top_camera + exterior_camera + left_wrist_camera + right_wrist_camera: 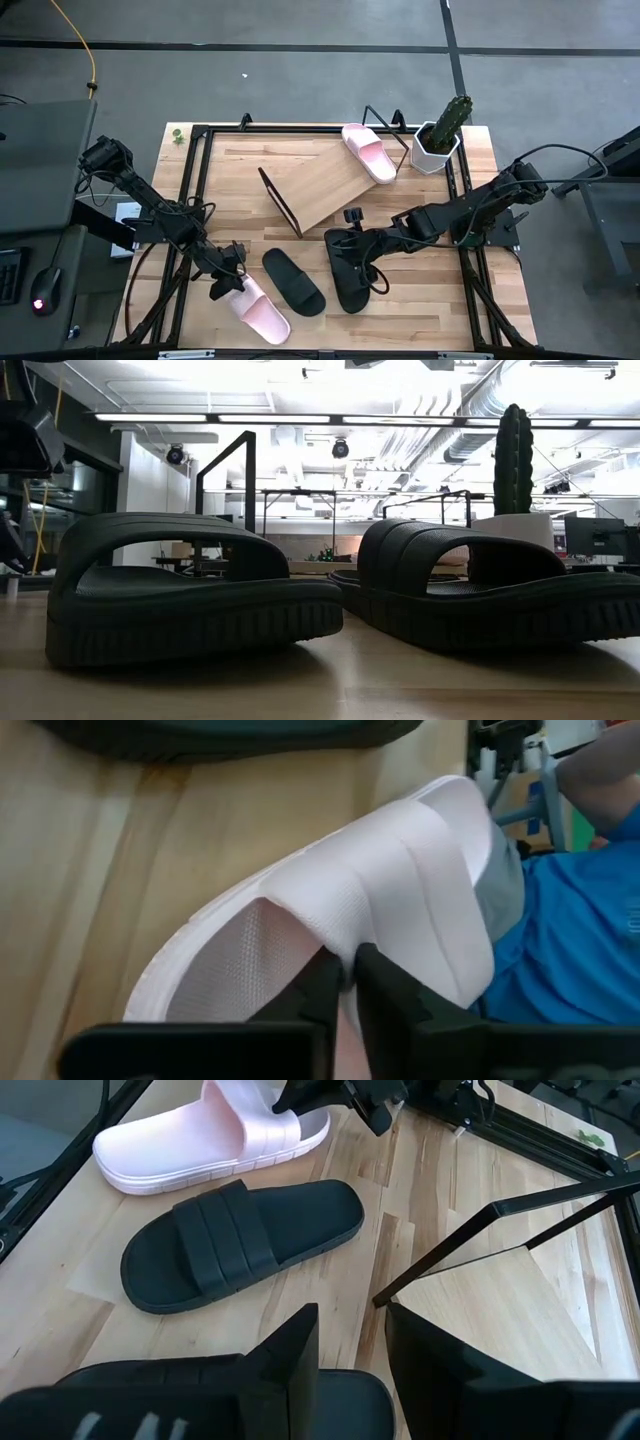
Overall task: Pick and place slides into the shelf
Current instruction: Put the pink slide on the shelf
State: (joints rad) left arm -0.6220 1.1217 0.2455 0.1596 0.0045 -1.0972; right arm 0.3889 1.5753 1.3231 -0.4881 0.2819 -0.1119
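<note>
A pale pink slide [262, 315] lies at the table's near left, and my left gripper [228, 283] is shut on its strap. To its right lies a black slide [295, 283] flat on its sole. A second black slide [345, 280] rests on its sole near the table's middle. My right gripper [350, 1360] hovers open above it, touching nothing. Another pink slide [368, 153] lies on the far right corner of the slanted wooden shelf [320, 180]. My left gripper pinches the edge of the pink slide's strap [345, 952] between its two fingers. One finger [315, 990] is under the strap over the footbed, and the other [395, 995] is on the strap's outer face. The fingers slant down from the table's left. The sole lies on the table.
A cactus in a white pot [440, 140] stands at the far right corner. Black frame rails [195, 190] run along the table's edges. The shelf's black wire end [480, 1240] juts up near my right gripper. A person in blue [570, 950] is beyond the near edge.
</note>
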